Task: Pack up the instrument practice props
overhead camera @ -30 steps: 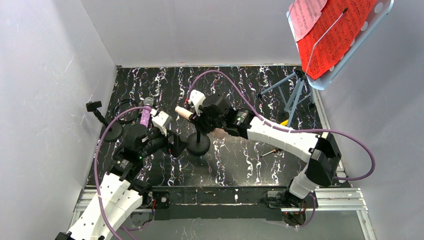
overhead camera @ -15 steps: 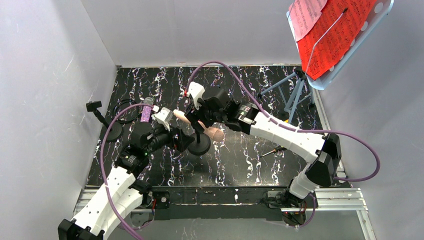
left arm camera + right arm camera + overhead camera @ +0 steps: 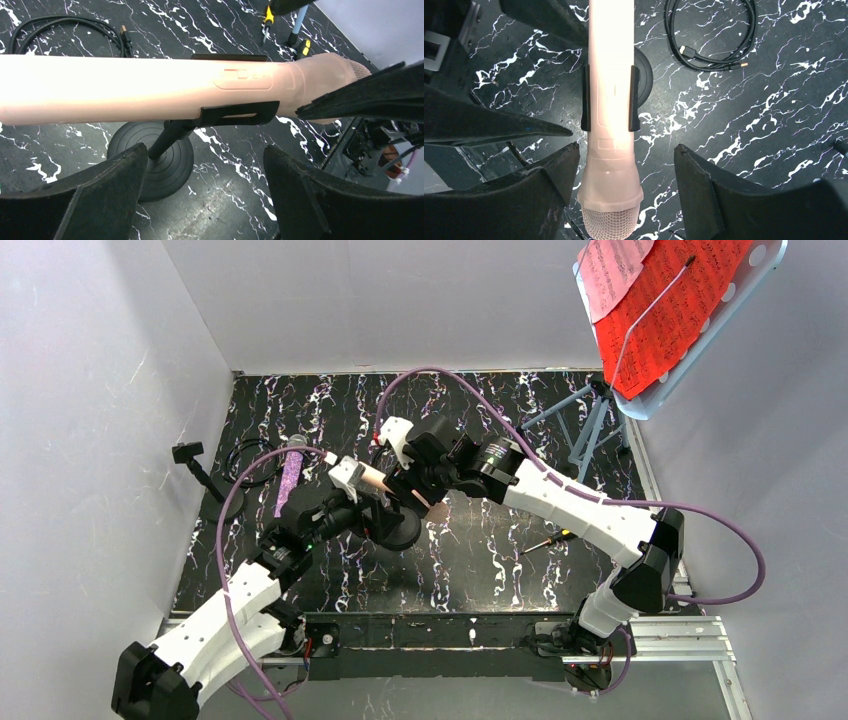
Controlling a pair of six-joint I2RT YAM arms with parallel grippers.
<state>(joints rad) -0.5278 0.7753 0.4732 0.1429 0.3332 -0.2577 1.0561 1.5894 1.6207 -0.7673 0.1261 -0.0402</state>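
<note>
The cream microphone (image 3: pixel 125 87) sits clipped on a short black mic post (image 3: pixel 155 162) at mid-table. My left gripper (image 3: pixel 205 150) hangs open just beside it, nothing between its fingers. My right gripper (image 3: pixel 626 150) is open round the microphone's (image 3: pixel 609 100) head end, which lies close to one finger with a gap at the other. On the table to the left the purple microphone (image 3: pixel 289 483) lies loose, and the second mic post (image 3: pixel 215 495) stands beyond it. Red pages (image 3: pixel 675 305) and a pink page (image 3: pixel 608 270) rest on the music stand (image 3: pixel 705 360) at the back right.
A coiled black cable (image 3: pixel 709 42) lies behind the microphones. Two yellow-handled screwdrivers (image 3: pixel 268 17) (image 3: pixel 548 540) lie near the music stand's tripod legs (image 3: pixel 585 425). Grey walls close in the table on three sides. Both grippers crowd the same mic post.
My left arm has shifted slightly right, closer to the cream microphone. My right gripper's jaws have widened round the cream microphone.
</note>
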